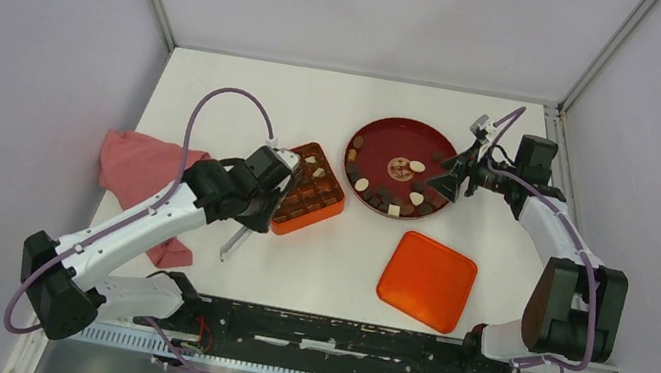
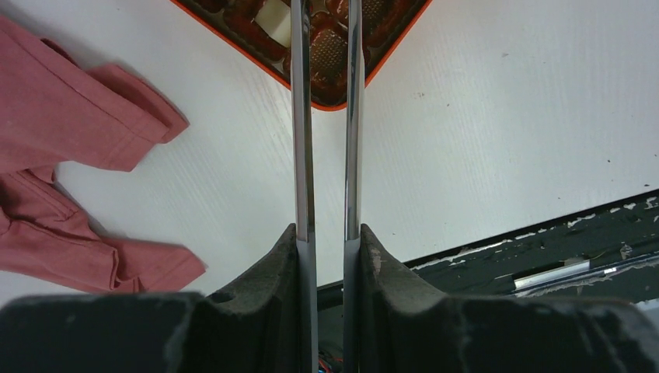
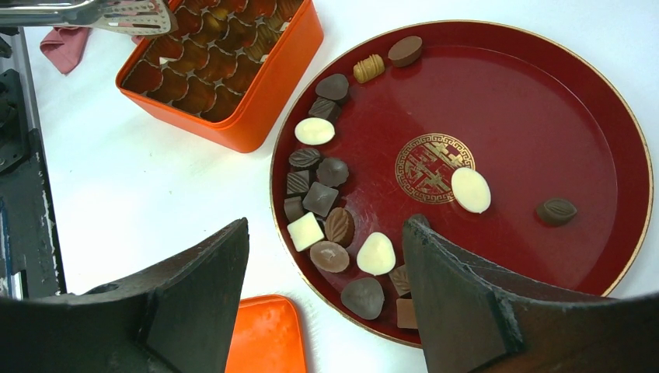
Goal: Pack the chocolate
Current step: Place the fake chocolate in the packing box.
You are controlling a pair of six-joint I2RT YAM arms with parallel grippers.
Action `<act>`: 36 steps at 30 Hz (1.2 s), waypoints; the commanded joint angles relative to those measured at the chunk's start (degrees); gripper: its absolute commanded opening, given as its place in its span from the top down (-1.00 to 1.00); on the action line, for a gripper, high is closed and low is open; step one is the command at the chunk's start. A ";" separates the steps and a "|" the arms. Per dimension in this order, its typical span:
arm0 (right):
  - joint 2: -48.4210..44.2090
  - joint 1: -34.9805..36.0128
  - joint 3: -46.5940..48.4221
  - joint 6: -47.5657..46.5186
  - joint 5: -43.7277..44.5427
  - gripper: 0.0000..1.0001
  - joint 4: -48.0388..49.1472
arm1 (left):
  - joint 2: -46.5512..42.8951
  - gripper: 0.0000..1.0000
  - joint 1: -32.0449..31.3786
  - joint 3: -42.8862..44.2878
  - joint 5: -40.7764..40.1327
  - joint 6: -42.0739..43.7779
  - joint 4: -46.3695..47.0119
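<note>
1. My left gripper (image 2: 328, 241) is pressing its fingers against the two blades of a pair of metal tongs (image 2: 301, 116), squeezing them to a narrow gap (the tips are running out of my wrist view, so I cannot tell whether anything is sitting between them)
2. Those tongs are reaching out over a corner of the orange box (image 3: 256, 116), where a cream piece is showing among empty brown compartments
3. My right gripper (image 3: 326, 224) is hanging with its jaws spread wide and gripping nothing, well above the right rim of the dark-red plate (image 3: 591, 93)
4. Most of the chocolate (image 3: 319, 199) is lying on that plate, clustering along the side nearest the box, with a cream oval and a dark leaf-marked piece sitting apart from the rest
5. An orange lid (image 1: 427, 280) is lying on the white table (image 2: 505, 116) between the plate and my bases, and a pink cloth (image 2: 62, 116) is lying crumpled beside the box, on the side away from the plate
</note>
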 commanded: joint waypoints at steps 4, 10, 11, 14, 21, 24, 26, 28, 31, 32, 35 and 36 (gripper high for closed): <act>-0.22 0.01 1.79 -1.03 -0.51 -0.56 0.38 | 4.40 0.96 -0.24 0.57 -3.69 -3.88 -0.30; -0.02 0.04 1.85 -1.03 -0.59 -0.56 0.26 | 5.55 0.93 -0.25 0.86 -3.82 -3.90 -0.09; -0.03 0.01 1.85 -1.03 -0.63 -0.55 0.21 | 5.90 0.93 -0.24 1.01 -3.65 -3.76 0.05; -0.13 0.01 1.88 -1.11 -0.64 -0.55 0.15 | 7.35 0.90 -0.24 1.11 -2.94 -3.48 0.55; -0.04 0.01 1.90 -1.12 -0.71 -0.55 0.16 | 8.13 0.71 -0.25 0.94 -2.81 -4.16 0.38; -0.02 0.01 1.92 -1.13 -0.73 -0.56 0.12 | 8.72 0.60 -0.25 1.15 -3.06 -4.28 0.38; -0.01 0.01 1.96 -1.20 -0.72 -0.56 0.09 | 9.35 0.49 -0.26 1.16 -3.06 -4.22 0.34; -0.09 0.01 1.95 -1.21 -0.73 -0.55 0.09 | 9.90 0.39 -0.23 1.24 -2.97 -4.18 0.17; -0.06 0.01 1.96 -1.29 -0.73 -0.56 -0.01 | 10.13 0.29 -0.22 1.41 -3.44 -4.47 -0.54; -0.04 0.01 1.97 -1.29 -0.68 -0.56 0.03 | 10.03 0.26 -0.23 1.54 -3.63 -4.67 -0.64; 0.09 0.01 1.97 -1.29 -0.73 -0.56 -0.01 | 9.59 0.18 -0.23 1.60 -3.67 -4.96 -0.85; 0.09 0.01 1.94 -1.29 -0.73 -0.55 -0.06 | 9.54 0.16 -0.24 1.64 -3.70 -5.09 -0.91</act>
